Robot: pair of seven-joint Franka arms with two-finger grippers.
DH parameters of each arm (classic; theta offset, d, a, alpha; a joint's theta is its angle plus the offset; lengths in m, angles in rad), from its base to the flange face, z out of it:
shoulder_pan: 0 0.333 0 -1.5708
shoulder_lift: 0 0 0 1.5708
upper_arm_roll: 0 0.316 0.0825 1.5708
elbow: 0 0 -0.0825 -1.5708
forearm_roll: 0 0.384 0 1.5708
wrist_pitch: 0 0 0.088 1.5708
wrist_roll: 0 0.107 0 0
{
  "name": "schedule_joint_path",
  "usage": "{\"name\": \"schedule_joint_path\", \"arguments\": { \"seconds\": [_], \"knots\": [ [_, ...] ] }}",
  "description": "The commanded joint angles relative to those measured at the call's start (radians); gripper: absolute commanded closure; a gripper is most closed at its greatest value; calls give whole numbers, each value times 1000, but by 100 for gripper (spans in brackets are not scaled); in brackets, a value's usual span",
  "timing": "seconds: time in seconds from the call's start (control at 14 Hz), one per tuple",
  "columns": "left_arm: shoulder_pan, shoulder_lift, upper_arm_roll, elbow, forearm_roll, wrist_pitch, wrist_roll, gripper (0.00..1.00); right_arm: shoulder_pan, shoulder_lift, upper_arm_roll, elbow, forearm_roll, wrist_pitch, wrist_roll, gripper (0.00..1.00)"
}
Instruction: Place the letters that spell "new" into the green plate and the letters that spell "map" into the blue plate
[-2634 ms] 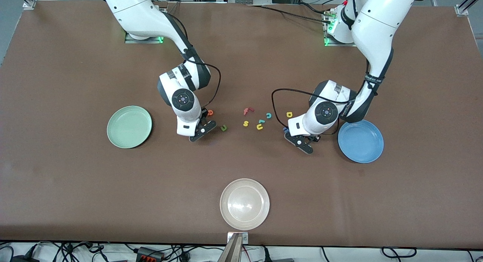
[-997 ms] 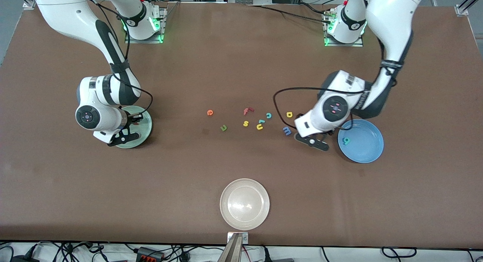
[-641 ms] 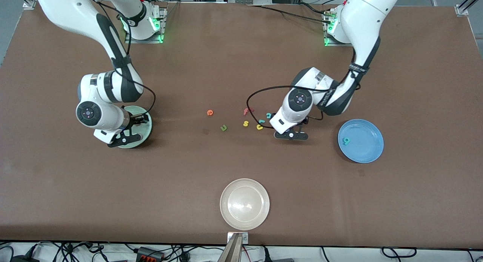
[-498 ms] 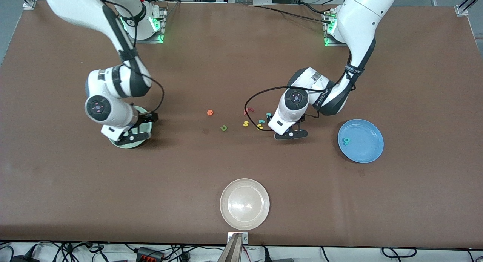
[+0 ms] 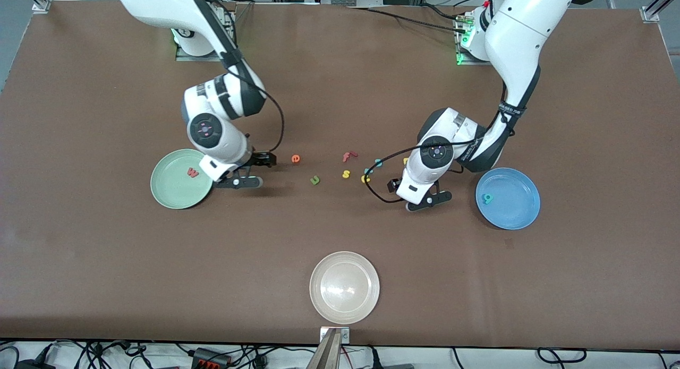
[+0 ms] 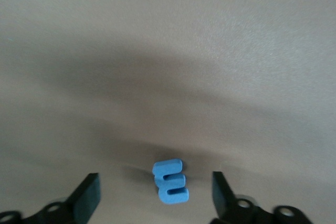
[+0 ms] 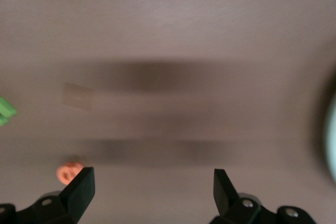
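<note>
While on plates: one w (image 5: pixel 192 172), one a (image 5: pixel 486 198).

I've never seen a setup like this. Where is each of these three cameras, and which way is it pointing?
Front view: high across the table, facing both arms; shows green plate, blue plate, scattered letters.
Left wrist view: on the left arm, looking down past its open left claw at the blue m.
Right wrist view: on the right arm, looking down past its open right claw at bare table, orange e at the edge.
Shared: the orange e also shows from the front.
</note>
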Motion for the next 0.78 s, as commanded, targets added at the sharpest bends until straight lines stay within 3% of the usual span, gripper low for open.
{"name": "schedule_joint_path", "arguments": {
  "seconds": [0.0, 0.21, 0.36, 0.57, 0.71],
  "knots": [
    [-2, 20, -5, 15, 2, 11, -11, 55, 80, 42, -6, -4, 15, 70, 118, 0],
    [-5, 25, -5, 15, 2, 9, -14, 87, 123, 50, -6, -1, 15, 73, 150, 2],
    [0, 17, -5, 15, 2, 3, -10, 98, 140, 52, -6, 3, 16, 75, 150, 10],
    [25, -39, -5, 16, 13, -37, 38, 99, 166, 88, -6, 48, 15, 75, 150, 20],
    [65, -90, -5, 45, 16, -162, 175, 99, 172, 111, -6, 62, 15, 84, 149, 26]
  ]
}}
